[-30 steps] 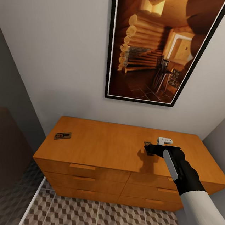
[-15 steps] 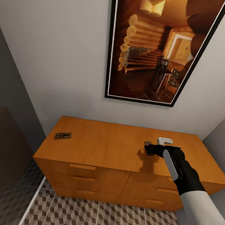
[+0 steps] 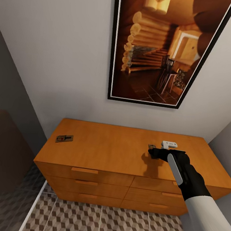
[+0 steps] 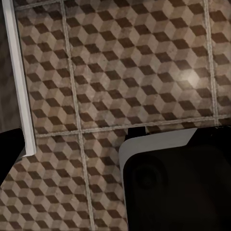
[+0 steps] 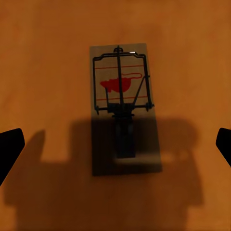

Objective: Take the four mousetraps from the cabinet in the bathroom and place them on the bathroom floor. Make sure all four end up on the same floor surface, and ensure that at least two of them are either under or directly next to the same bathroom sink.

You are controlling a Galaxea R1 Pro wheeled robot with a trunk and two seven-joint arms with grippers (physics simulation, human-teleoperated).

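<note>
The orange-brown cabinet [image 3: 106, 154] stands against the wall, all its drawers closed. One mousetrap [image 3: 64, 138] lies on its top near the left end. A second mousetrap [image 3: 150, 147] lies on the top at the right, just in front of my right gripper [image 3: 153, 153]. In the right wrist view this mousetrap [image 5: 122, 106] lies flat below the right gripper [image 5: 115, 144], whose open fingertips [image 5: 9, 144] stand wide on either side without touching it. The left wrist view looks down on the cube-patterned bathroom floor [image 4: 120, 72], with one dark fingertip [image 4: 8, 151] at the frame edge.
A large framed picture [image 3: 165, 45] hangs on the wall above the cabinet. A dark wall or partition [image 3: 1, 143] closes off the left side. A white strip [image 4: 21, 86] runs along the floor tiles. A dark and white part of my own body [image 4: 178, 183] hangs over the floor.
The head view has tilted very slightly. The right arm and both mousetraps stay where they were.
</note>
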